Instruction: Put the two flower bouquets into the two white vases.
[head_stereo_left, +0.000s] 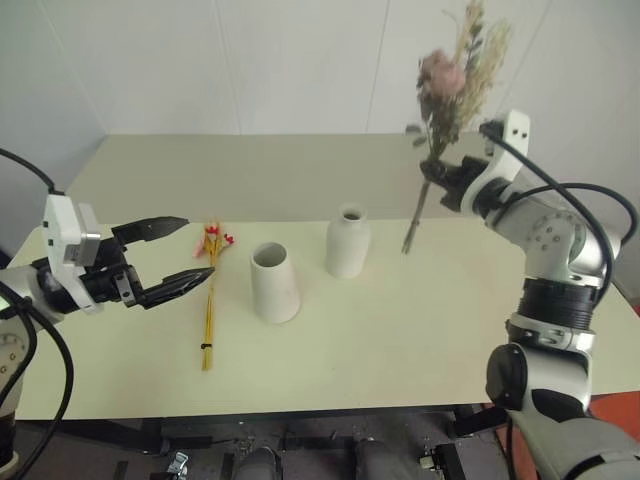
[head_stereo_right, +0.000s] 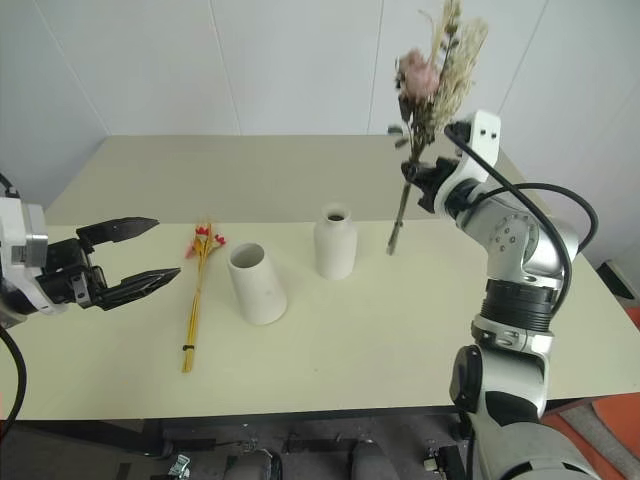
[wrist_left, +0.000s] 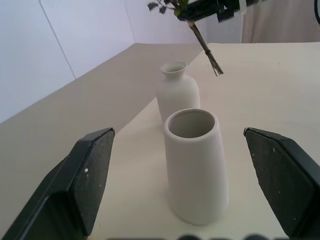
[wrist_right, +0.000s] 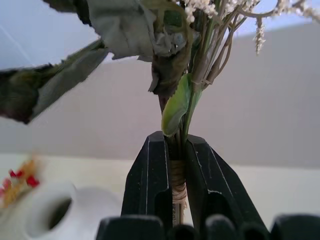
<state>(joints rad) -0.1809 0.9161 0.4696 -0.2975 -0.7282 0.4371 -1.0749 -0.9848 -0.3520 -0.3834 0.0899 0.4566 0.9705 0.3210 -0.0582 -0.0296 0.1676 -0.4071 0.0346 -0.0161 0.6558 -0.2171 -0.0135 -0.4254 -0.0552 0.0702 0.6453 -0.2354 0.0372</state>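
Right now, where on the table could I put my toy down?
Bare room: the far table behind the bottle vase, and the near right corner. Crowded: the straw bouquet beside the cone vase.

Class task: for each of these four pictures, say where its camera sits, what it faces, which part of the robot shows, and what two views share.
Left eye view: head, looking down at the beige table; both arms show.
Right eye view: same head, same scene.
Left wrist view: along the open left gripper toward the white tapered cone vase and the white narrow-necked bottle vase.
Right wrist view: along the right gripper, shut on the pink-bloomed leafy bouquet.
Shared: both wrist views show the bottle vase.
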